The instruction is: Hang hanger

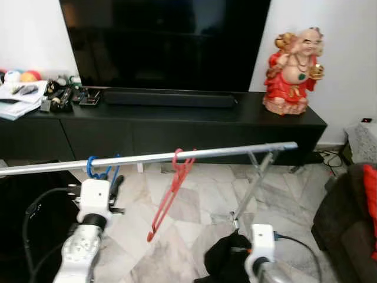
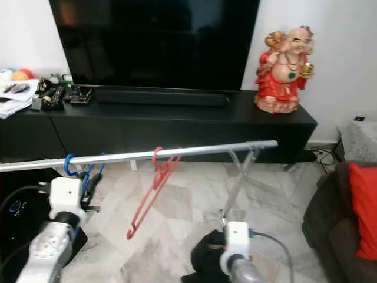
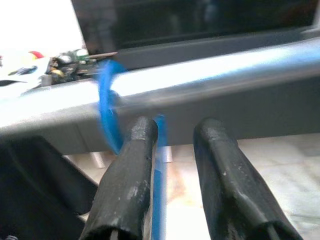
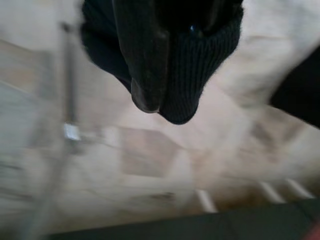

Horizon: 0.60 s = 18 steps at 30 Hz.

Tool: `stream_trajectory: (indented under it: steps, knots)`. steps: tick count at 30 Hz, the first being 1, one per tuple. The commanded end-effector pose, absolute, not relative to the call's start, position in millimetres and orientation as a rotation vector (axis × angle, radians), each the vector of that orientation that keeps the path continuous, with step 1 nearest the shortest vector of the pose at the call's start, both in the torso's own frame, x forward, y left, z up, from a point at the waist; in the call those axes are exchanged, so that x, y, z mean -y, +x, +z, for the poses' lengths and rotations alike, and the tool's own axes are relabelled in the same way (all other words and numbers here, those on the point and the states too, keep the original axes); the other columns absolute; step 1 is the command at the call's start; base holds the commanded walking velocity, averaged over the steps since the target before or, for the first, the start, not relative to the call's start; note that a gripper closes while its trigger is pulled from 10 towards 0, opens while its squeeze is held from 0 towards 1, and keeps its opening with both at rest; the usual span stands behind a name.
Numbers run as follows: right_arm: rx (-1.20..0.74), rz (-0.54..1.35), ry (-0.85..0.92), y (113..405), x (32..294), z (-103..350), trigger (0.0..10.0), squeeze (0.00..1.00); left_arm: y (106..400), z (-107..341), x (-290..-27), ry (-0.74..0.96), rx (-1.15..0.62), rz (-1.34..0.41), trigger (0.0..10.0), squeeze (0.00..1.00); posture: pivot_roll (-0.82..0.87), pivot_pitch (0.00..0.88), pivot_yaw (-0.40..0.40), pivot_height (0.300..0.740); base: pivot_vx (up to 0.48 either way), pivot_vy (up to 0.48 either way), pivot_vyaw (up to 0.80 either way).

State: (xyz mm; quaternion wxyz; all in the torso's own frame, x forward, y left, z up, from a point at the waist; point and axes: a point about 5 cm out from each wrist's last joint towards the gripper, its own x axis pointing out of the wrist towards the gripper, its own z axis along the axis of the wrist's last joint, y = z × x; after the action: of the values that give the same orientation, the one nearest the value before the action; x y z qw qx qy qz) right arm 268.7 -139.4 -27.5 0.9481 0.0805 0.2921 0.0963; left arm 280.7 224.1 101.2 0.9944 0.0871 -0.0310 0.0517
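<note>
Left wrist view carries the clearest evidence: the thin blue plastic hanger (image 3: pixel 111 112) has its hook looped over the long silver metal rail (image 3: pixel 210 77), and its stem drops down just beside one black finger (image 3: pixel 131 175) of the left gripper (image 3: pixel 172 132). The two fingers stand apart with a gap between them, and the blue stem lies at the inner edge of one finger, not pinched.

From the head camera, the blue hanger (image 1: pixel 100 168) sits on the rail (image 1: pixel 194 154) at about nine o'clock from the scene's centre, directly above the left gripper (image 1: pixel 115 186). A slim red plastic hanger (image 1: pixel 171 194) hangs tilted from the same rail near the middle, at about three o'clock from the blue one and apart from it.

I judge the blue hanger to be light, stiff and rather slick, a narrow moulded piece that would swing or twist on its hook if nudged. The best hold is probably the straight stem just below the hook, where the fingers can close squarely. With the hook already over the rail, the hanging looks nearly or fully done.

The right gripper (image 2: pixel 212 250) sits low at about five o'clock, its fingers clamped on a soft black knitted cloth (image 4: pixel 200 60), which drapes around them above the pale marble floor (image 1: pixel 194 212).
</note>
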Motion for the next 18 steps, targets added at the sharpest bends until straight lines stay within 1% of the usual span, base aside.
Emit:
stream_trajectory:
  steps: [1,6,9,14,15,17,18]
  knots:
    - [-0.583,0.169,0.146,271,152,-25,10.0,0.00,281,104,-218,0.156,0.065,0.075,10.0,0.00,0.12,0.000,-0.011,0.740,0.000,0.000,0.00]
    - [-0.585,0.169,0.145,271,152,-25,10.0,0.00,277,103,-220,0.158,0.043,0.030,10.0,0.00,0.13,0.000,-0.011,0.740,0.000,0.000,0.00]
    - [-0.585,0.167,0.144,271,152,-26,10.0,0.00,268,100,-223,0.168,-0.019,-0.077,10.0,0.00,0.13,0.000,-0.012,0.740,0.000,0.000,0.00]
    - [-0.586,0.169,0.143,271,152,-26,10.0,0.00,263,98,-233,0.182,-0.067,-0.086,10.0,0.00,0.13,0.000,-0.012,0.740,0.000,0.000,0.00]
    - [-0.587,0.172,0.143,270,152,-26,10.0,0.00,260,94,-244,0.216,-0.118,-0.051,10.0,0.00,0.14,0.000,-0.013,0.740,0.000,0.000,0.00]
    - [-0.587,0.174,0.144,270,151,-26,10.0,0.00,259,90,-251,0.203,-0.151,-0.037,10.0,0.00,0.14,0.000,-0.013,0.740,0.000,0.000,0.00]
    - [-0.589,0.177,0.142,270,151,-26,10.0,0.00,259,90,-255,0.227,-0.164,-0.033,10.0,0.00,0.14,0.000,-0.014,0.740,0.000,0.000,0.00]
